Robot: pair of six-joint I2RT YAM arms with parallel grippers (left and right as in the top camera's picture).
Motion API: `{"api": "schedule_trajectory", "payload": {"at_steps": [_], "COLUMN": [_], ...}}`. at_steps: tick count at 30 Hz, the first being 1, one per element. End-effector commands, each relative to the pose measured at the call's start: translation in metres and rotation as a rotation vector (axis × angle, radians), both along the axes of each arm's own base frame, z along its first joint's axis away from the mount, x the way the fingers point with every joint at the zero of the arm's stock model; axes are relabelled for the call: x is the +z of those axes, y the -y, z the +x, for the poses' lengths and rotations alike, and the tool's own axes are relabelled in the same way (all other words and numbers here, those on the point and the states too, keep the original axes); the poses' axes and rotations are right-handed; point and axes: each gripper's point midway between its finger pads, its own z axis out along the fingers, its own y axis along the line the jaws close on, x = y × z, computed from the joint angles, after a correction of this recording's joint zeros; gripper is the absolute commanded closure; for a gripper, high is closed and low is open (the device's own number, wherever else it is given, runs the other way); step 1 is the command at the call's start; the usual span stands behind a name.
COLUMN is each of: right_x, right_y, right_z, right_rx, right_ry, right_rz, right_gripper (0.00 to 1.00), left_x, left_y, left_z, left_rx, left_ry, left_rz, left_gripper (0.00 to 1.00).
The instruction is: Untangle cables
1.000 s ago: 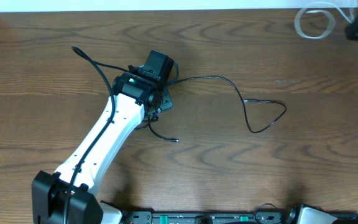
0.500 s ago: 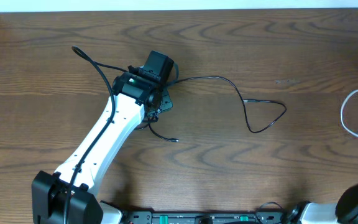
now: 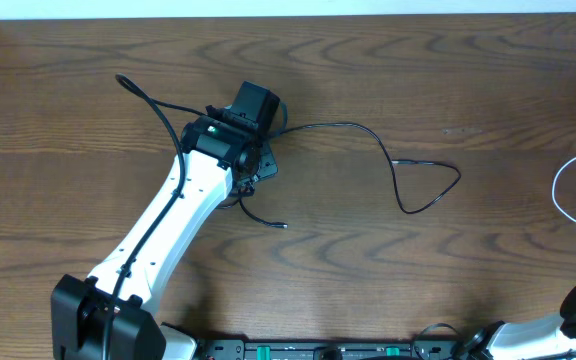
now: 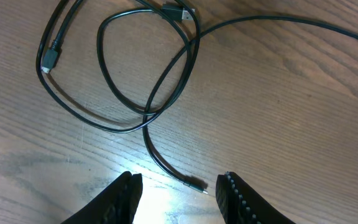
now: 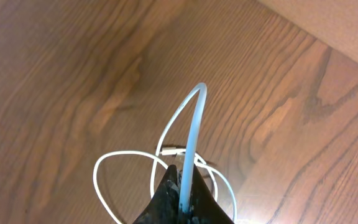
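1. Table point(image 3: 418, 290): brown wood with bold wavy grain and a matt surface. A pale strip runs along its far edge.
2. Black cables point(image 4: 146, 114): thin, round and flexible, lying flat on the wood left of centre. In the left wrist view they form overlapping loops that cross at one knot-like point. How many separate cords make up the tangle cannot be told where they overlap.
3. Three plug ends are counted in the left wrist view:
   - a silver-tipped plug point(image 4: 48, 59) at the left of the loops
   - a dark plug point(image 4: 178, 10) at the top
   - a small plug tip point(image 4: 197, 185) on a loose tail nearest the fingers
4. In the overhead view one black strand runs right from the tangle. It ends in a narrow bent loop near the table's middle.
5. White cable point(image 5: 191, 124): one, smooth and slightly thicker-looking than the black cords. It sits at the table's right edge, well apart from the black tangle. Part of it arches upward, and the rest lies in two or three loose coils on the wood.
6. Left gripper point(image 4: 179, 194): the jaws stand moderately apart and hold nothing. It hangs over the black tangle, with the small plug tip just ahead of the gap.
7. Right gripper point(image 5: 182, 200): dark fingers pinched together on the white cable, which rises from between them
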Motion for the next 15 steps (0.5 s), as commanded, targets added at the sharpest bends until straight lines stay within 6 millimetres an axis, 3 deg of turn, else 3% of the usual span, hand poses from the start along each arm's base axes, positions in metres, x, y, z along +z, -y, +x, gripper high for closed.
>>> {"api": "schedule_trajectory", "payload": {"at_steps": [1,6,7,15], "right_x": [0.002,0.004,0.004,-0.004], "right_y": [-0.004,-0.028,-0.034,-0.081], "right_z": [0.007,0.029,0.031,0.034], "right_rx": [0.030,0.143,0.164,0.268], "right_ry": [0.070,0.175,0.190,0.215], "right_rz": [0.056,0.174,0.201,0.408], "right_gripper": [0.67,0.08,0.01,0.01], "left_x": [0.001,0.001,0.001,0.001], "left_y": [-0.001,-0.001,-0.001,-0.001], "left_z": [0.002,0.002,0.002,0.002], "left_rx": [-0.007,-0.007,-0.007,-0.007], "left_ry": [0.004,0.004,0.004,0.004], "left_rz": [0.011,0.011,0.011,0.011], "left_gripper": [0.56,0.55,0.55,0.55]}}
